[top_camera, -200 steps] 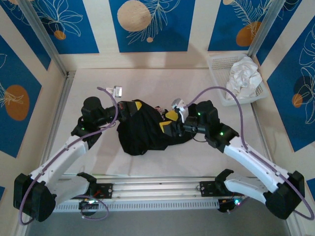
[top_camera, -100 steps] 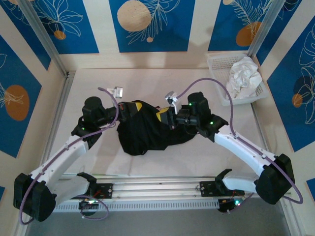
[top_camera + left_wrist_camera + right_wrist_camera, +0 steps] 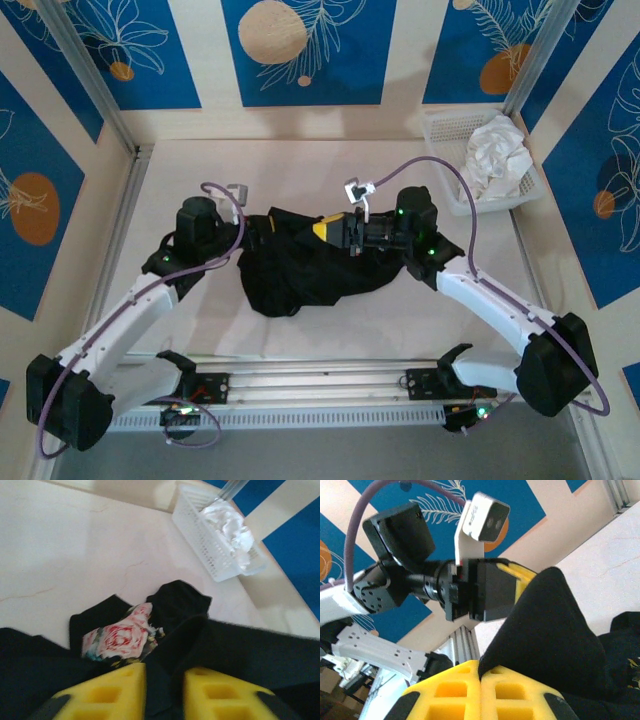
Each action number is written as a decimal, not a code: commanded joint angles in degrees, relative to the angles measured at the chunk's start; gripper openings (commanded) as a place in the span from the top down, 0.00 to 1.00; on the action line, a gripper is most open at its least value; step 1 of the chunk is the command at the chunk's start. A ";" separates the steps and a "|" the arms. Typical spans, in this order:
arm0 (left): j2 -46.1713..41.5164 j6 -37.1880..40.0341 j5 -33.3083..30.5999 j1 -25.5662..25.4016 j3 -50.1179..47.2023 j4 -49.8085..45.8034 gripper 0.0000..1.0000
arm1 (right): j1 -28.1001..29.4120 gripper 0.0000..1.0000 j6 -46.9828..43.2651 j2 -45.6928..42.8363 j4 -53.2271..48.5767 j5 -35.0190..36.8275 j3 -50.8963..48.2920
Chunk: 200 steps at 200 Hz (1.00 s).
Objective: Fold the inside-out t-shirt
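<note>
The inside-out t-shirt (image 3: 300, 270) is a crumpled black heap in the middle of the table, with a floral print (image 3: 120, 636) showing at a fold. My left gripper (image 3: 264, 230) is at its back left edge. In the left wrist view its yellow pads (image 3: 107, 692) stand apart, with a ridge of black cloth (image 3: 260, 655) lying loose in the gap at the left gripper (image 3: 165, 675). My right gripper (image 3: 330, 230) is at the shirt's back edge, facing the left one. It (image 3: 480, 669) is shut on a lifted peak of black cloth (image 3: 550, 630).
A white basket (image 3: 445, 150) holding a white cloth garment (image 3: 497, 155) stands at the back right corner; the left wrist view also has the basket (image 3: 200, 530). Aluminium rails border the table's left side and near edge. Bare table lies behind and left of the shirt.
The right gripper has shut on the shirt's edge and moved left and toward the back, lifting the cloth. The left gripper's pads have parted from shut.
</note>
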 commanded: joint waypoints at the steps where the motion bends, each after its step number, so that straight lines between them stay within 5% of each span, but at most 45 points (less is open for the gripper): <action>1: -3.75 4.75 -6.02 -2.36 2.06 -6.23 0.64 | -0.51 1.00 4.00 0.78 4.42 -0.60 -0.55; 22: -6.70 8.22 -6.97 -5.95 2.11 -6.04 0.56 | -1.00 1.00 4.49 1.73 4.41 -0.94 -0.22; 78: -3.23 10.29 10.46 -11.12 4.44 1.83 0.54 | -1.93 1.00 3.80 1.52 2.75 -0.87 -0.24; 146: 3.17 12.03 7.15 -11.13 7.64 2.37 0.56 | -2.15 1.00 2.82 0.05 1.37 -1.18 -0.72; 161: 3.91 11.34 8.45 -11.08 7.76 3.38 0.65 | -2.22 1.00 2.65 -0.17 1.02 -0.97 -0.86; 189: 3.12 9.91 10.73 -11.15 7.77 4.85 0.99 | -2.65 1.00 2.08 -0.16 -2.86 1.25 0.21; 200: 2.22 8.87 11.28 -11.22 8.19 4.97 1.00 | -2.59 1.00 0.90 -0.02 -10.38 6.66 2.58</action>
